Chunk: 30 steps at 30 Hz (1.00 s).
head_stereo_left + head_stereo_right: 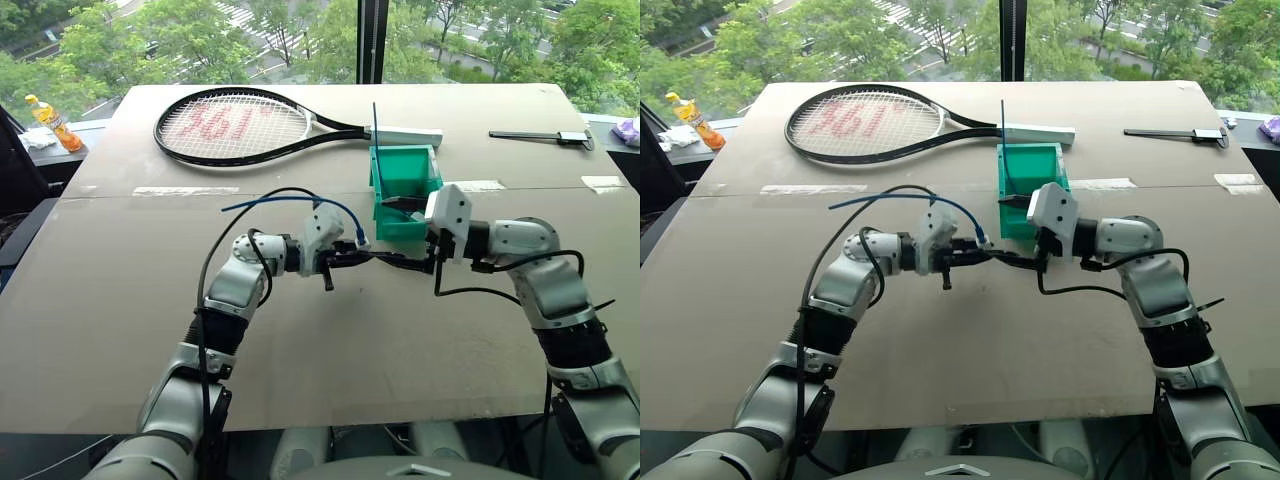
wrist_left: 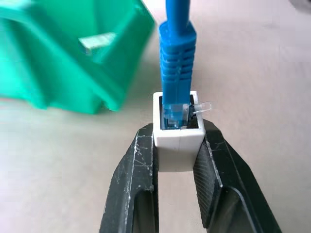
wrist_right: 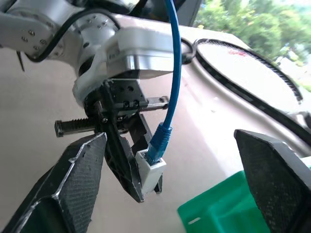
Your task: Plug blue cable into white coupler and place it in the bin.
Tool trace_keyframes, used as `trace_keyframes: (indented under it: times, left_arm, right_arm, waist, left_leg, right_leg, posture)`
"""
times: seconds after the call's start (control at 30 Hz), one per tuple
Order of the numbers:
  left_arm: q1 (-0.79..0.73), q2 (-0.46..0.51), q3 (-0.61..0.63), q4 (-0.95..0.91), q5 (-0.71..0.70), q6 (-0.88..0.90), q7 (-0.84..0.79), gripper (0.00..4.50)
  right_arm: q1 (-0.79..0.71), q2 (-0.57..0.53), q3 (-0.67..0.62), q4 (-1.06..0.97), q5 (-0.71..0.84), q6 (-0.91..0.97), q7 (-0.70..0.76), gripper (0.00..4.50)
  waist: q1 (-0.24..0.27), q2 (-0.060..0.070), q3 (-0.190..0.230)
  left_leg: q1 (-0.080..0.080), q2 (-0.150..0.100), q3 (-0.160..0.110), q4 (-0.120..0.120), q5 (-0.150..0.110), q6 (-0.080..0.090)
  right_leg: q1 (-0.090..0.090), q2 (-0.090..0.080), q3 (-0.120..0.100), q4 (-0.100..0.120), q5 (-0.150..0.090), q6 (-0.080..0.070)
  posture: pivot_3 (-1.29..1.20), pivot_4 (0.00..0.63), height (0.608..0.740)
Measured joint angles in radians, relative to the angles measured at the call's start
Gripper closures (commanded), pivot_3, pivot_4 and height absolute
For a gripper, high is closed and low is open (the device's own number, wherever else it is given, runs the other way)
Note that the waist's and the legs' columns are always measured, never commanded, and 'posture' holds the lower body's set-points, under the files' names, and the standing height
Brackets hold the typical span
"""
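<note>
Now clamping the white coupler (image 2: 177, 145) in the left gripper (image 2: 176, 160) with the blue cable (image 2: 176, 58) plugged in, right gripper (image 3: 170, 174) spread wide and empty, likely freeing the joined pair for the nearby green bin (image 1: 405, 190).

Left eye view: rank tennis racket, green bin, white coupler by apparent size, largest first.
1. tennis racket, by far the largest.
2. bin, much smaller.
3. white coupler, a tiny block clamped in the left pincer, with the blue cable plugged in; barely discernible from the head.
</note>
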Motion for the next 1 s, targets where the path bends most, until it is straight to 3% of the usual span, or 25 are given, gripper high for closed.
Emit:
trace_keyframes:
  times: [0.07, 0.17, 0.27, 0.4, 0.53, 0.63, 0.7, 0.8, 0.93, 1.0]
  left_arm:
    - [-0.018, 0.002, 0.010, -0.027, -0.029, 0.086, 0.024, 4.12]
    - [-0.136, 0.001, 0.040, -0.036, -0.088, 0.339, 0.089, 4.12]
    - [-0.344, -0.009, 0.089, 0.017, -0.134, 0.569, 0.158, 4.12]
    - [-0.527, -0.113, 0.120, 0.208, -0.141, 0.646, 0.250, 4.12]
    - [-0.668, -0.187, 0.133, 0.456, -0.122, 0.653, 0.321, 4.12]
    - [-0.751, -0.267, 0.129, 0.670, -0.076, 0.531, 0.350, 4.12]
    - [-0.784, -0.304, 0.129, 0.776, -0.059, 0.466, 0.362, 3.10]
    - [-0.825, -0.332, 0.128, 0.910, -0.018, 0.385, 0.380, 2.06]
    - [-0.856, -0.330, 0.141, 0.984, 0.007, 0.347, 0.386, 0.21]
    - [-0.876, -0.313, 0.159, 0.991, 0.006, 0.370, 0.375, 0.05]
  right_arm:
    - [0.057, -0.006, -0.036, -0.077, 0.019, 0.037, -0.043, 0.51]
    - [0.275, 0.013, -0.130, -0.246, 0.032, 0.109, -0.166, 0.51]
    - [0.456, 0.020, -0.208, -0.353, 0.013, 0.163, -0.286, 0.51]
    - [0.606, 0.038, -0.269, -0.433, -0.016, 0.172, -0.378, 0.51]
    - [0.726, 0.070, -0.301, -0.440, -0.033, 0.160, -0.433, 0.51]
    - [0.764, 0.078, -0.332, -0.440, -0.042, 0.132, -0.465, 0.51]
    - [0.769, 0.079, -0.337, -0.440, -0.045, 0.124, -0.475, 0.43]
    - [0.771, 0.088, -0.337, -0.440, -0.046, 0.111, -0.494, 0.43]
    - [0.771, 0.089, -0.336, -0.439, -0.045, 0.107, -0.504, 0.43]
    - [0.762, 0.088, -0.332, -0.439, -0.044, 0.107, -0.508, 0.43]
  waist:
    - [0.000, 0.000, 0.000]
    - [0.026, -0.002, 0.002]
    - [0.025, -0.001, 0.002]
    - [0.020, -0.001, 0.003]
    - [0.013, -0.001, 0.003]
    - [0.012, -0.001, 0.003]
    - [0.012, -0.002, 0.004]
    - [0.010, -0.002, 0.004]
    - [0.011, -0.002, 0.004]
    - [0.010, -0.002, 0.005]
  left_leg:
    - [0.001, -0.001, 0.000, 0.000, -0.001, 0.002]
    - [-0.004, -0.002, -0.009, 0.005, -0.003, 0.004]
    - [-0.002, -0.004, -0.007, 0.010, -0.003, 0.005]
    - [0.015, -0.005, -0.005, 0.009, -0.004, 0.007]
    - [0.015, -0.006, -0.004, 0.008, -0.004, 0.007]
    - [0.014, -0.007, -0.004, 0.008, -0.004, 0.006]
    - [0.014, -0.007, -0.003, 0.008, -0.004, 0.006]
    - [0.014, -0.007, -0.003, 0.006, -0.004, 0.006]
    - [0.013, -0.006, -0.003, 0.005, -0.004, 0.006]
    - [0.013, -0.006, -0.003, 0.005, -0.004, 0.007]
  right_leg:
    - [0.000, 0.000, 0.000, 0.001, 0.000, 0.000]
    - [0.000, 0.001, -0.007, 0.003, -0.001, 0.000]
    - [0.004, 0.001, -0.005, 0.004, -0.001, 0.002]
    - [0.021, 0.001, -0.003, 0.001, -0.006, 0.010]
    - [0.019, 0.001, -0.001, 0.001, -0.006, 0.010]
    - [0.018, 0.001, -0.001, 0.001, -0.006, 0.010]
    - [0.018, 0.001, 0.000, 0.001, -0.006, 0.009]
    - [0.017, 0.001, 0.000, 0.001, -0.006, 0.009]
    - [0.016, 0.001, 0.000, 0.001, -0.006, 0.010]
    - [0.016, 0.000, 0.000, 0.001, -0.006, 0.010]
  posture:
    - [0.00, 0.150, 0.740]
    - [0.00, 0.150, 0.740]
    - [0.00, 0.150, 0.740]
    - [0.00, 0.150, 0.740]
    - [0.00, 0.150, 0.740]
    - [0.00, 0.150, 0.740]
    - [0.00, 0.150, 0.740]
    - [0.00, 0.150, 0.740]
    - [0.00, 0.150, 0.740]
    - [0.00, 0.150, 0.740]
